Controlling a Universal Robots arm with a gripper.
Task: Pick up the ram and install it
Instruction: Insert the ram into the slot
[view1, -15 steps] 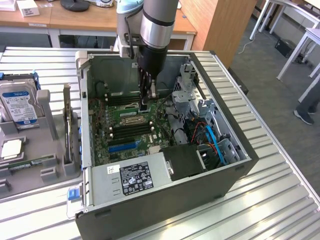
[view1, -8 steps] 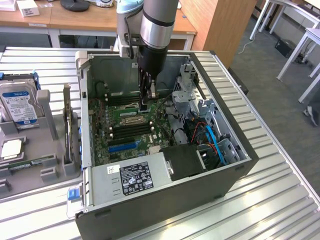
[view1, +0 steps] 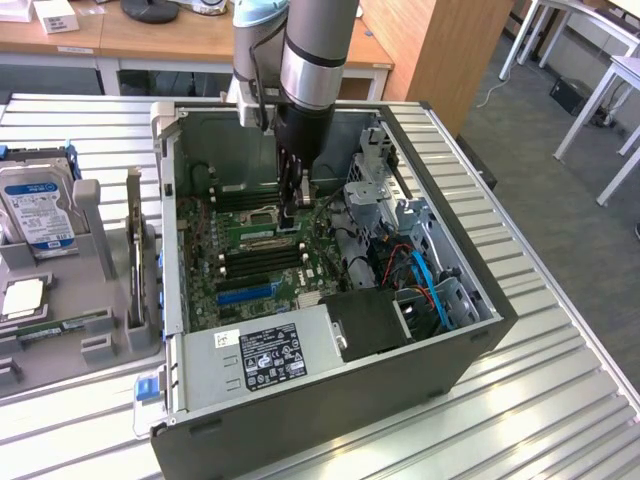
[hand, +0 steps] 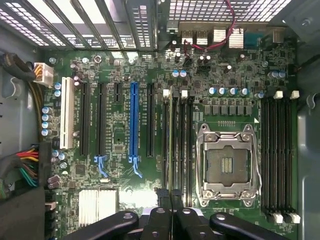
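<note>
Gripper (view1: 290, 212) is down inside the open PC case (view1: 470, 330), fingers pinched together on the ram (hand: 171, 150), which shows up edge-on in the wrist view. Stick sits right over the memory slots (hand: 189, 150) beside the CPU socket (hand: 227, 167) on the motherboard (hand: 115, 145). Can't tell if it's seated. Hard drive (view1: 38, 205) rests in the grey tray (view1: 100, 350) on the exterior view's left.
</note>
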